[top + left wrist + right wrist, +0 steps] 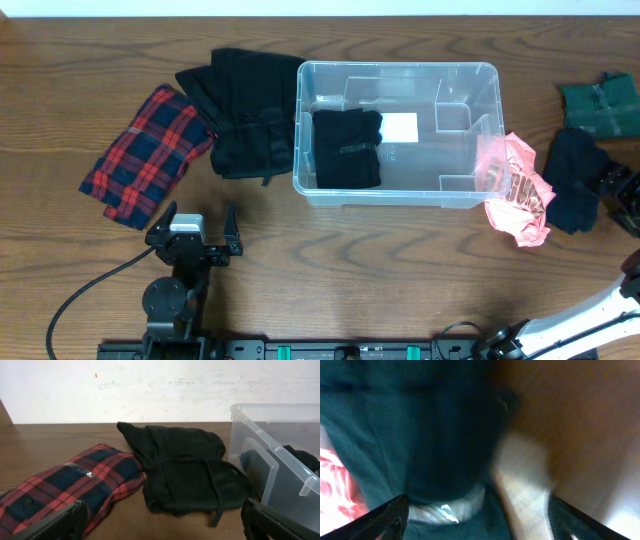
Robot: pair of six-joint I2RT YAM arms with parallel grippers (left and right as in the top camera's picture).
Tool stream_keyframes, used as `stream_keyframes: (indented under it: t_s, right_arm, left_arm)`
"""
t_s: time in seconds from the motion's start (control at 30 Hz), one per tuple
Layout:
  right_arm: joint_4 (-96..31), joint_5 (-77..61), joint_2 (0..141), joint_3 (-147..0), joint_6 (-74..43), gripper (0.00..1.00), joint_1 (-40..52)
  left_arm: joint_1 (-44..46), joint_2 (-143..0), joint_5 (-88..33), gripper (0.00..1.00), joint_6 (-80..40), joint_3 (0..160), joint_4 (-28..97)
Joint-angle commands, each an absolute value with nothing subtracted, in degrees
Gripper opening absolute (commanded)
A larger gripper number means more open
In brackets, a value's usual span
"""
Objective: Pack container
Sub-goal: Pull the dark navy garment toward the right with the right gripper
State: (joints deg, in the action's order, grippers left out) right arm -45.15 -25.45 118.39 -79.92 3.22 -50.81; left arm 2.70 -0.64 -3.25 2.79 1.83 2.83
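Clear container [400, 66] holding black cloth [347, 150], left hand [198, 220] released; right hand [477, 512] released, plain only from its wrist

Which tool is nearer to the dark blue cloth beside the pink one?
Right. The right tool sits at the dark blue cloth's edge; the left tool is far across the table, by the plaid cloth.

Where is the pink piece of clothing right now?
In the overhead view, the pink garment lies on the right side of the table, against the right end of the container, with a dark navy garment just beyond it.
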Motion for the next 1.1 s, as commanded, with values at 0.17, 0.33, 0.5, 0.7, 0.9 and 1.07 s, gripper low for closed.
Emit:
stream_keyframes:
  t_s: [0.17,0.33,0.5,0.7,0.9,1.07]
  right_arm:
    - [-44.91,-27.88,124.86,-78.96,6.35,0.73,-48.56]
    - [-44.73,-27.9,124.79,-78.98,6.31,0.61,-48.56]
    - [-44.75,-27.59,124.79,-78.98,6.31,0.55,-48.56]
    - [-44.77,-27.22,124.79,-78.96,6.31,0.3,-48.56]
    - [-46.13,-27.81,124.55,-79.15,5.19,0.06,-48.62]
    - [-48.38,-29.21,123.02,-80.01,4.27,0.01,-48.62]
  left_arm:
    - [2.87,-0.71,-3.46,0.98,2.31,0.25,3.7]
    - [2.87,-0.71,-3.46,0.98,2.31,0.25,3.7]
    - [2.87,-0.71,-3.46,0.98,2.31,0.25,3.7]
    - [2.87,-0.71,-3.46,0.98,2.31,0.25,3.7]
    - [2.87,-0.71,-3.46,0.98,2.31,0.25,3.7]
    - [2.87,-0.71,-3.46,0.98,2.31,0.25,3.7]
